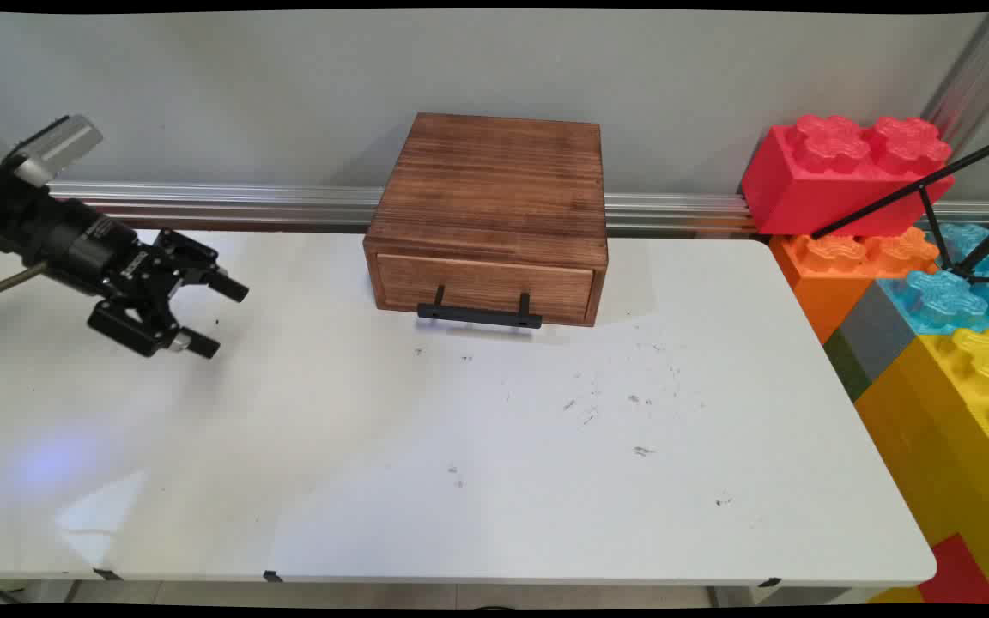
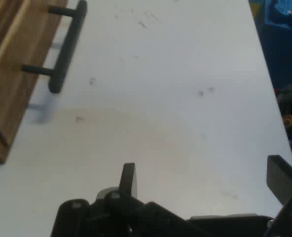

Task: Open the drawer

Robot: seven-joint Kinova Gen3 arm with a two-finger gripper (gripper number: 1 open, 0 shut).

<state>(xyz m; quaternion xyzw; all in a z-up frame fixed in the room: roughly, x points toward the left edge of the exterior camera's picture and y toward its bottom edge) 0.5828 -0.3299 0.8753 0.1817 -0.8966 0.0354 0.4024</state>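
At the left of the main view the pincer hovers above the table, spread and empty. The wooden drawer box sits at upper centre: rigid, probably heavy. Its black bar handle offers the natural hold.

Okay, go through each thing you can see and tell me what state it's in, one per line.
Black two-finger gripper: open, empty, above the table left of the box.
Brown wooden drawer box: drawer shut, flush with the front.
Black bar handle: untouched, nothing gripping it.
White table: scuffed with small dark marks.
Big coloured toy bricks: stacked at the table's right.
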